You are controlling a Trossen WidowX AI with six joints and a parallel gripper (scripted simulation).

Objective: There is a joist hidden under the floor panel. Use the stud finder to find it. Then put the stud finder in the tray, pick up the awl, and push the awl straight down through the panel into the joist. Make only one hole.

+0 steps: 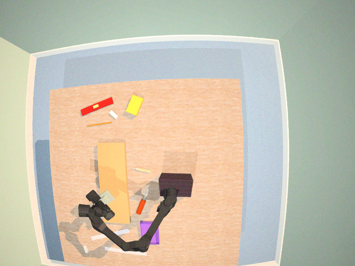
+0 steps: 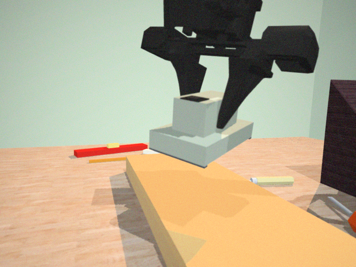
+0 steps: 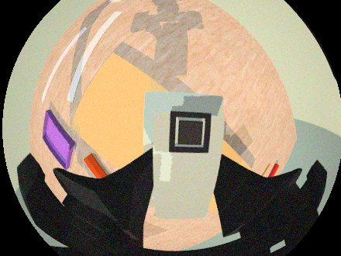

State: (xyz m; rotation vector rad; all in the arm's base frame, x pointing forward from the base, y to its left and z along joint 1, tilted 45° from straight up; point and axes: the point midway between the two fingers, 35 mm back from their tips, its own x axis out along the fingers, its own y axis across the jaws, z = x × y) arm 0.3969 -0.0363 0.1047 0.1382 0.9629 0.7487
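Stud finder (image 1: 106, 196): above the floor panel (image 1: 112, 160), near end.
Awl (image 1: 141, 203): between panel and dark box.

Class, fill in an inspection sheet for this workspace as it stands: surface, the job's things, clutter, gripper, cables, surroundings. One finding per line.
Surface: wood-grain floor with arm shadows across it.
Job's things: orange floor panel lies flat; grey stud finder held in the air above the panel's near end, tilted; purple tray partly under the arm, nothing seen in its visible part; pale-handled awl lies beside the panel.
Clutter: red level, yellow block, pencil, small white block, orange screwdriver, white strips.
Gripper: gripper shut on the stud finder's raised grip.
Cables: nothing seen.
Surroundings: dark box at the arm's base; blue border, pale walls.
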